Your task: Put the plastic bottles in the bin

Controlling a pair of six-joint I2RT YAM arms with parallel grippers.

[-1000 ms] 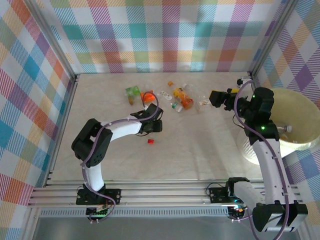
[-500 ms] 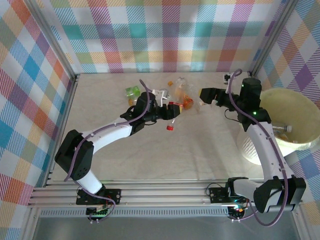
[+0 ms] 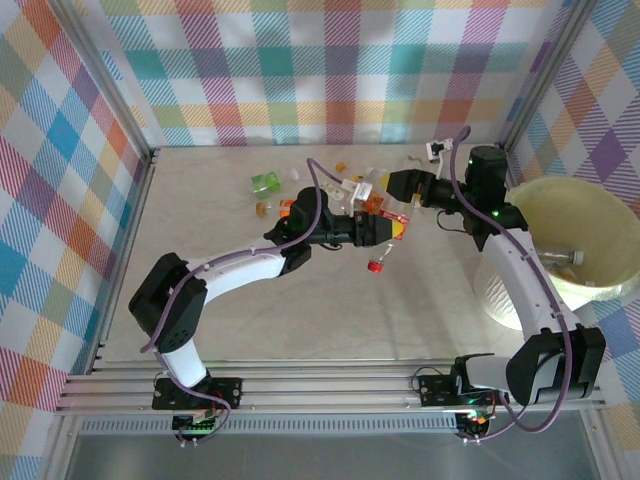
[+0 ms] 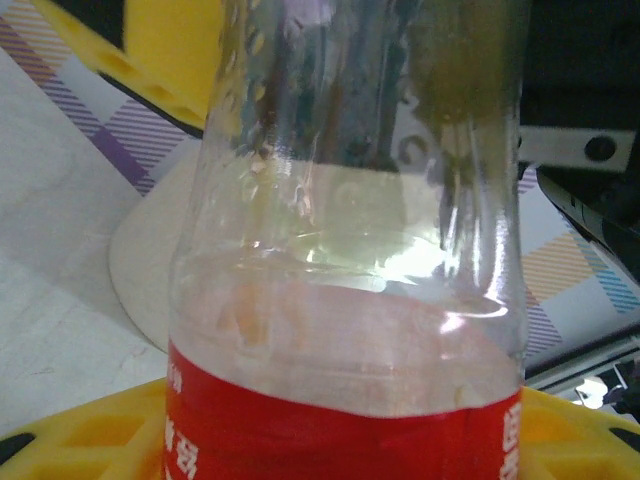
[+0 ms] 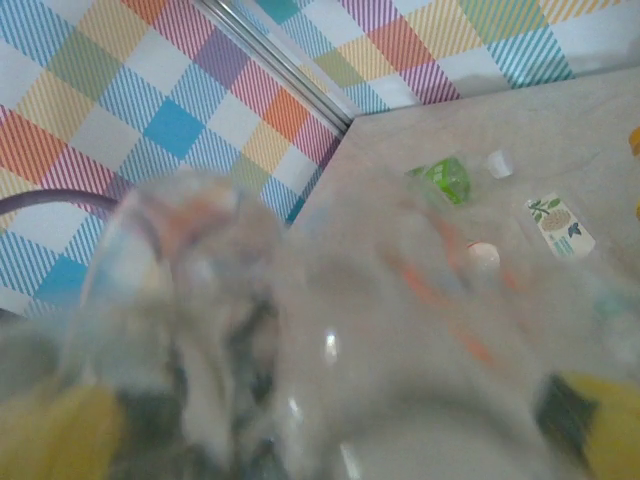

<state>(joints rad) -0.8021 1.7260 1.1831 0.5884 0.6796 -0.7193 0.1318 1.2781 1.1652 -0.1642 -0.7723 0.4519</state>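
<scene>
Left wrist: left tool (image 4: 335, 445) clamps a red-labelled clear bottle (image 4: 345, 250) at its label end.

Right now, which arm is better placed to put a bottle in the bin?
Probably right: the right arm stands beside the bin. The left arm grips a red-labelled bottle but is based farther off.
</scene>
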